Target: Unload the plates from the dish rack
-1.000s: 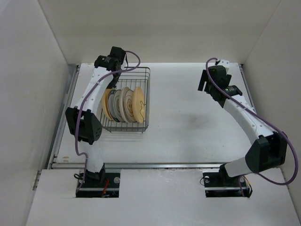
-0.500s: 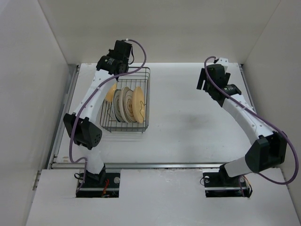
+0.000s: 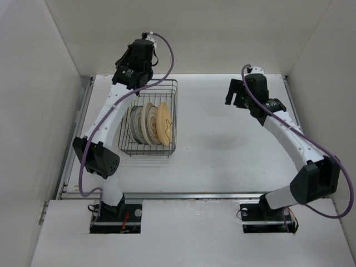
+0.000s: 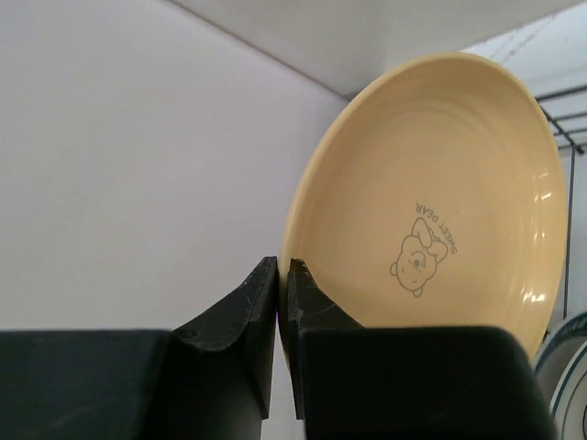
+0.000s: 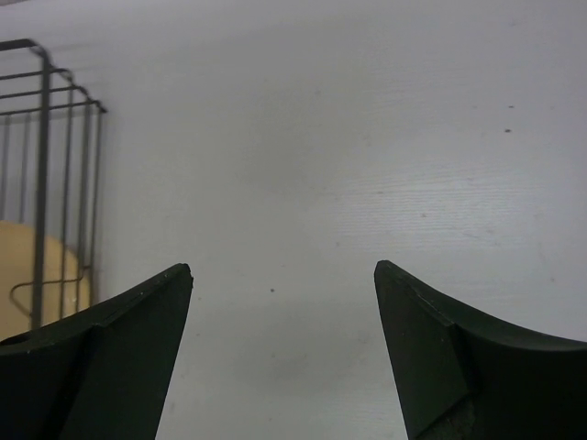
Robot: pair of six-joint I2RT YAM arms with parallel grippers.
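Left arm (image 3: 109, 114) stretched above dish rack (image 3: 147, 152) — jaws pinching plate (image 4: 431, 202).

The only legible writing is on the yellow plate (image 4: 459, 165) in the left wrist view. Small grey capitals reading "SWEET BEAR" curve beside a line drawing of a bear's face with a bow, printed at the plate's centre and standing tilted.

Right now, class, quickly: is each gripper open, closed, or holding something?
Left gripper: closed on the rim of the tan plate.
Right gripper: open, holding nothing.
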